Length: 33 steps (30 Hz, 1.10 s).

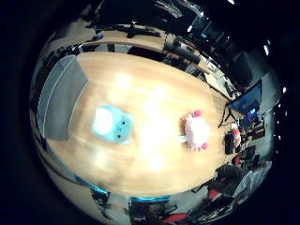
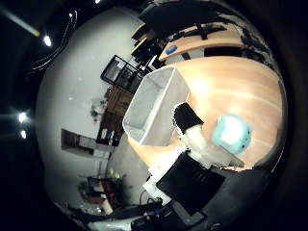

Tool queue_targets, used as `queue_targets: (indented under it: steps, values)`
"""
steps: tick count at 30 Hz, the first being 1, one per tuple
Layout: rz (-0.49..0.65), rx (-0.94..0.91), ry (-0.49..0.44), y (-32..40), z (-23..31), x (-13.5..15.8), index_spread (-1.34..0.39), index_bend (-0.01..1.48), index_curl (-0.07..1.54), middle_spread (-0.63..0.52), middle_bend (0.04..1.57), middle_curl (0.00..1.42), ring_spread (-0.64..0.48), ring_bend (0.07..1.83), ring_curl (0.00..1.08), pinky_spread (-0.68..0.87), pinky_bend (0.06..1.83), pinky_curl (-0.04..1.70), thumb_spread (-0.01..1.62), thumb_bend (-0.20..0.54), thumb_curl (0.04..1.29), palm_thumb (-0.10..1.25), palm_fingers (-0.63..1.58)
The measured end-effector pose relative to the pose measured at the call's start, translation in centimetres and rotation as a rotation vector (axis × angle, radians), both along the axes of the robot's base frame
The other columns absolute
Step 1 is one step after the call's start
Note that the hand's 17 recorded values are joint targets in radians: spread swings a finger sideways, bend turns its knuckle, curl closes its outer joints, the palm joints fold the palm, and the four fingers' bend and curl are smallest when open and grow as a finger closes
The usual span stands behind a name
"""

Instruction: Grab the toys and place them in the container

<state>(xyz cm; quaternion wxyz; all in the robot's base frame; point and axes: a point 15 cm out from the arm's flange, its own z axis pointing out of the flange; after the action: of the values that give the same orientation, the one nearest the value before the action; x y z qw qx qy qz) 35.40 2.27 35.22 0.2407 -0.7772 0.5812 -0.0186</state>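
A teal plush toy (image 1: 114, 124) lies on the wooden table (image 1: 150, 89), near the middle. A pink and white plush toy (image 1: 197, 129) lies on the same table, away from the teal one, towards the table's end. A grey open-topped container (image 1: 61, 94) stands at the other end of the table, beside the teal toy. My hand (image 2: 192, 144) is high above the table, away from both toys. One of its fingers (image 2: 186, 117), black-tipped, reaches into the right thumb side palm view, relaxed and holding nothing. That view also shows the container (image 2: 154, 106) and the teal toy (image 2: 233, 132).
Chairs and desks stand around the table. A monitor (image 1: 248, 97) stands beyond the table's end near the pink toy. Shelving (image 2: 123, 69) stands by the wall behind the container.
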Motion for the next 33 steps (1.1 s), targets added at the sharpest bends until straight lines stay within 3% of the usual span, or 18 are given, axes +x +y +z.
queue_targets:
  steps: [22, 33]
  values:
    - [-0.052, -0.017, 0.082, -1.7, -9.9, -1.4, -0.61, 0.18, 0.28, -0.35, 0.23, 0.33, -0.36, 0.99, 0.22, -0.08, 1.25, -0.01, 0.96, -0.031, 0.40, 0.47, 0.34]
    - [-0.078, -0.013, 0.214, -2.3, -16.5, -0.2, -0.61, 0.19, 0.30, -0.36, 0.27, 0.34, -0.36, 0.94, 0.21, -0.01, 1.18, -0.01, 0.97, -0.019, 0.41, 0.51, 0.35]
